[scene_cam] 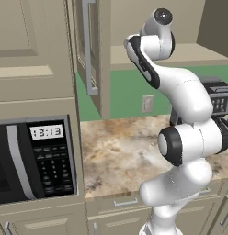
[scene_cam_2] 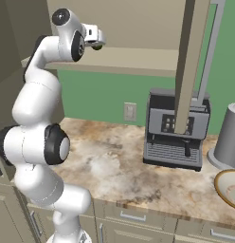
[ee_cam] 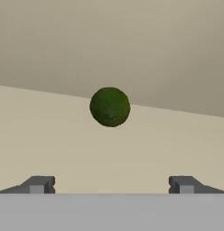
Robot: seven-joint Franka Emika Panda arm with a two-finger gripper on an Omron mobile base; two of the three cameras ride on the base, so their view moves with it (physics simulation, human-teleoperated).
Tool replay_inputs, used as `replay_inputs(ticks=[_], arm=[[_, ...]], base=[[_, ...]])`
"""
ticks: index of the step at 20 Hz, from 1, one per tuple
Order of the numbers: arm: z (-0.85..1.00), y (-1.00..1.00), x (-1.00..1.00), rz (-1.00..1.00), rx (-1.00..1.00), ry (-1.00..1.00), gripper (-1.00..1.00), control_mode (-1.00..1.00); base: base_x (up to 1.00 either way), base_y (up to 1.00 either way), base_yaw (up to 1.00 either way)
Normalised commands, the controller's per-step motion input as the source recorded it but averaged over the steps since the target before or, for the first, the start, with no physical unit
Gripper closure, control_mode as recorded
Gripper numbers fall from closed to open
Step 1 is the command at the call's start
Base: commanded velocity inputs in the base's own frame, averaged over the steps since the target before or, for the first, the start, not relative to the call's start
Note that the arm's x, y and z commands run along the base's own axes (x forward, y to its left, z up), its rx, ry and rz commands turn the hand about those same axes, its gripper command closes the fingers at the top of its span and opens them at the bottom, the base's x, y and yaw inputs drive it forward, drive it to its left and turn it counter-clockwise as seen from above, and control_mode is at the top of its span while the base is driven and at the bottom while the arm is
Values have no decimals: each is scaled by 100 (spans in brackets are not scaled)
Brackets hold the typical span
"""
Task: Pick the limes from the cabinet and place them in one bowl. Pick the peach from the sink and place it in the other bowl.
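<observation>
Small dark green round lime (ee_cam: 109, 107) sitting dead ahead on the beige cabinet shelf (ee_cam: 64, 144), centred between wide-apart, empty gripper (ee_cam: 111, 184) fingertips.

**Camera placement at the open cabinet**

The scene is viewed from behind the arm on its left in the left base view, looking forward and down over the counter (scene_cam: 120, 151), with the microwave (scene_cam: 35, 158) close at the left edge. From the right base view the same counter (scene_cam_2: 114, 166) and wall outlet (scene_cam_2: 130, 112) are seen from the other side, with the coffee machine (scene_cam_2: 176, 130) further right. The cabinet shelf (scene_cam: 180, 55) is shared by both. The hand view is set close above the shelf (ee_cam: 109, 153), facing a lime (ee_cam: 109, 107) and the back wall.
</observation>
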Motion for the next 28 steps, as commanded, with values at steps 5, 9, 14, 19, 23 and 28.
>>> replay_inputs(ticks=[5,9,14,19,23,28], arm=[[0,1,46,0,0,3,-100,-100],[-2,0,29,0,0,9,-100,-100],[-9,4,33,0,0,4,-100,-100],[-16,9,39,0,0,0,-100,-100],[-19,3,33,0,1,0,-100,-100],[-15,0,53,0,0,-1,-100,-100]], base=[[0,0,0],[0,0,0],[0,0,0],[0,0,0],[0,0,0],[0,0,0]])
